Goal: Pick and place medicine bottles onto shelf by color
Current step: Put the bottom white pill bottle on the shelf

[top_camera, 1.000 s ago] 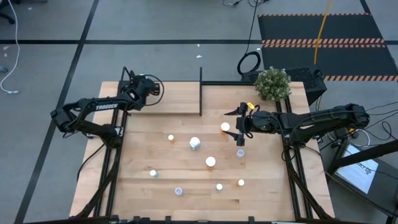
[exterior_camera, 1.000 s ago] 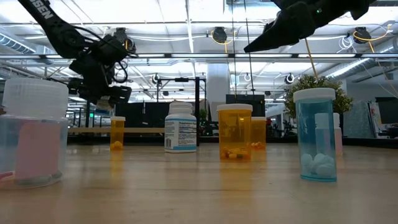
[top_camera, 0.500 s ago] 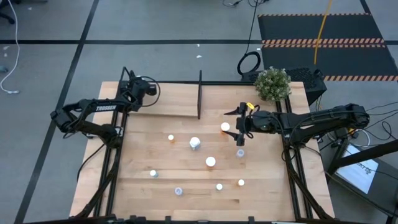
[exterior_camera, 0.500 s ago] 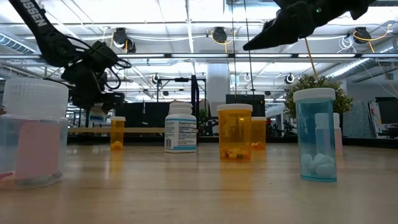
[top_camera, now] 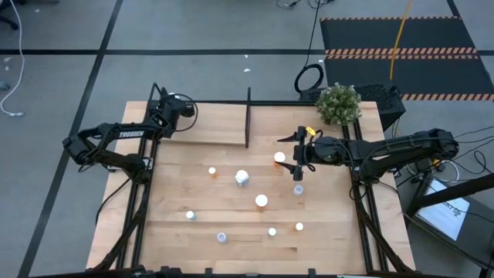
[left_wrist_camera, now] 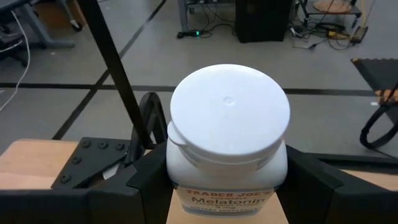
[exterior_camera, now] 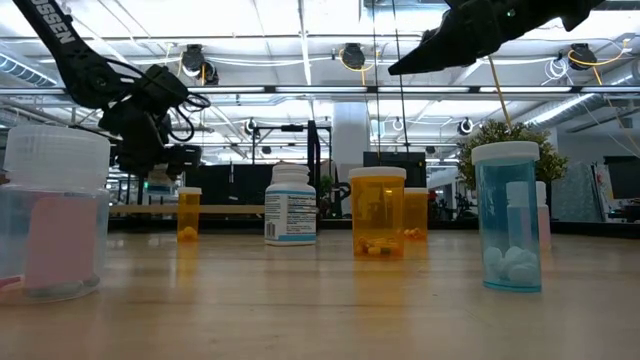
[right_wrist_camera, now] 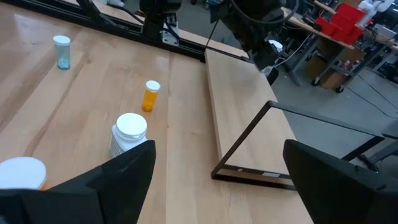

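Note:
My left gripper (top_camera: 177, 109) hangs over the far left end of the light-wood shelf (top_camera: 216, 123), shut on a white medicine bottle (left_wrist_camera: 227, 134) with a white flip cap. My right gripper (top_camera: 293, 157) hovers open over the table's right middle, next to an orange bottle with a white cap (top_camera: 279, 158). Several more bottles stand upright on the table: a white one (top_camera: 242, 177), a small orange one (top_camera: 212, 171), an orange one (top_camera: 262, 201) and a pale blue one (top_camera: 298, 189). The shelf's black divider (top_camera: 247, 116) stands upright at its right end. My left gripper pinches the white bottle's body just below the cap (left_wrist_camera: 177, 180) between its two fingers (left_wrist_camera: 140, 186), one on each side. The fingers point slightly downward toward the table's far edge. The bottle stands upright, cap up; the bottle itself hides whether its base touches the shelf.
A potted green plant (top_camera: 338, 104) stands at the table's far right corner. More small bottles (top_camera: 221, 237) stand near the front edge. Black frame posts (top_camera: 147, 177) run along both sides. The shelf board to the left of the divider is bare.
My left gripper has carried the white bottle a little toward the table's far left corner and lower over the shelf's left end, then held still. The bottles on the table have stayed in place.

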Tool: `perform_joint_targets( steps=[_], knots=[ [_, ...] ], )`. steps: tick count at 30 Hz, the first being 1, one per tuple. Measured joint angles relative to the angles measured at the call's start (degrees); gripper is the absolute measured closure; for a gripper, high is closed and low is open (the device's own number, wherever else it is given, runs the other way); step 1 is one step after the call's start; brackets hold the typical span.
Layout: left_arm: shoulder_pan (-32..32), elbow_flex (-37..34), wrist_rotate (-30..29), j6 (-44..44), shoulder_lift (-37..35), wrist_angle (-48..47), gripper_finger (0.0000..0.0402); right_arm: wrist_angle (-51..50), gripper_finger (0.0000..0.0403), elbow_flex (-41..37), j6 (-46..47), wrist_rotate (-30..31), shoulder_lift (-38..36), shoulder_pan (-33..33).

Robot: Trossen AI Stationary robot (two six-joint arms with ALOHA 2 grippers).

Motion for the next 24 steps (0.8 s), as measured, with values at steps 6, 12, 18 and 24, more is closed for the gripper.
perform_joint_targets(
  steps=[6, 12, 18, 24],
  knots=[
    [0.3, 0.0, 1.8, -2.2, 0.1, 0.2, 0.0169, 0.1, 0.0054, 0.0, -0.1, 0.0, 0.0, 0.0],
    [-1.2, 0.0, 2.6, -1.6, 5.5, 5.6, 0.0169, 0.2, 0.0054, 0.0, -0.3, 0.0, 0.0, 0.0],
    [-1.1, 0.4, 1.8, 0.8, 9.8, 10.6, 0.0169, 0.2, 0.0054, 0.0, -0.3, 0.0, 0.0, 0.0],
    [-1.1, 0.4, 0.2, 1.2, 9.9, 10.8, 0.0169, -0.6, 0.0054, 0.0, -0.5, 0.1, 0.0, 0.0]
  ],
)
